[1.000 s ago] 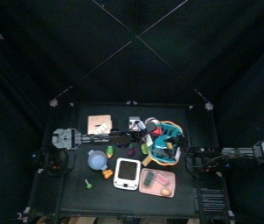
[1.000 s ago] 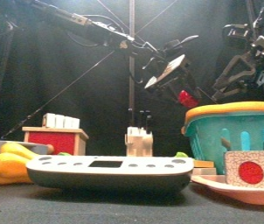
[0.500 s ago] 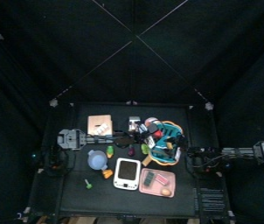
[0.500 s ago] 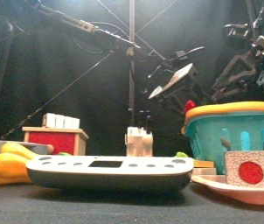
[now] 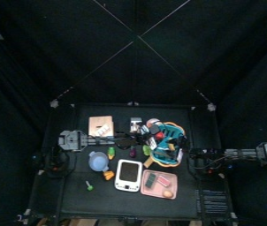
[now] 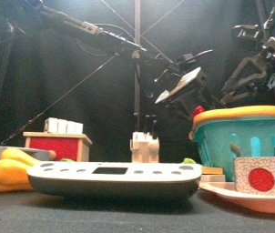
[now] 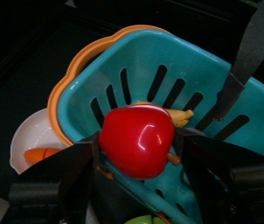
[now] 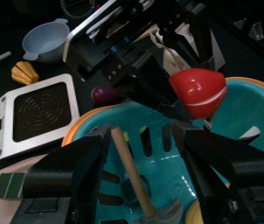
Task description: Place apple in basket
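Note:
My left gripper [image 7: 137,150] is shut on a shiny red apple [image 7: 137,140] and holds it in the air at the edge of the teal-blue basket [image 7: 204,92] with an orange rim. In the top view the left arm reaches from the left to the basket [image 5: 168,150]. The right wrist view shows the apple [image 8: 198,87] in the left gripper's jaws above the basket's [image 8: 105,124] rim. My right gripper [image 8: 152,159] is open and empty, hovering over the basket's near side. In the front view the basket [image 6: 243,141] stands at the right, with the left gripper [image 6: 183,85] above it.
A white toy stove, a pink tray [image 5: 160,184] and a grey-blue bowl [image 5: 98,161] lie in front of the basket. A red box [image 5: 101,125] stands at the back left. A white bowl [image 7: 35,140] sits beside the basket. A wooden stick [image 8: 128,171] lies inside the basket.
My left gripper with the apple has moved a little right, closer to the basket, since a second ago. The right arm has not moved.

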{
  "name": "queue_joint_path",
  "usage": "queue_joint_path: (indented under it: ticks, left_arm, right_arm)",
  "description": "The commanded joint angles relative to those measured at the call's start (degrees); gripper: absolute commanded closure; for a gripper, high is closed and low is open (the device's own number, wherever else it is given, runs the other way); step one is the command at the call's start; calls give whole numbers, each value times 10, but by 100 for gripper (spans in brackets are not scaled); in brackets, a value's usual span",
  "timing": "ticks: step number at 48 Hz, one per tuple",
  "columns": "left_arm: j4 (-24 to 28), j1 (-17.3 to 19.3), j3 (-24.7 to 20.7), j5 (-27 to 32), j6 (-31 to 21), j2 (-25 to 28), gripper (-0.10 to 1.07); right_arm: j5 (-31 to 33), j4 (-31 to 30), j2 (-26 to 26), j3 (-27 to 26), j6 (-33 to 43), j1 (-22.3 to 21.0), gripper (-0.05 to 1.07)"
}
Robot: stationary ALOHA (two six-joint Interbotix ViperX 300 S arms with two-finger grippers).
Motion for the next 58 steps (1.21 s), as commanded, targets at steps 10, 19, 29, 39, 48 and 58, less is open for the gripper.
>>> queue_joint_path:
  ticks: [10,19,29,39,48,58]
  left_arm:
    - [4,1,-20,-3,1,-10,1]
    - [3,1,-20,-3,1,-11,1]
    - [5,-1,-20,-2,1,-14,1]
    - [9,-2,-20,-2,1,-18,1]
    - [13,-2,-15,3,0,-29,2]
    - [38,-4,6,40,0,-60,2]
  right_arm:
    - [-3,-2,2,-11,-1,-1,12]
    - [-3,-2,2,-11,-1,-2,12]
    - [-3,-2,2,-11,-1,-4,12]
    - [-3,-3,2,-11,-1,-4,12]
    - [-3,-3,2,-11,-1,-5,12]
    - [-3,-3,2,-11,-1,-5,12]
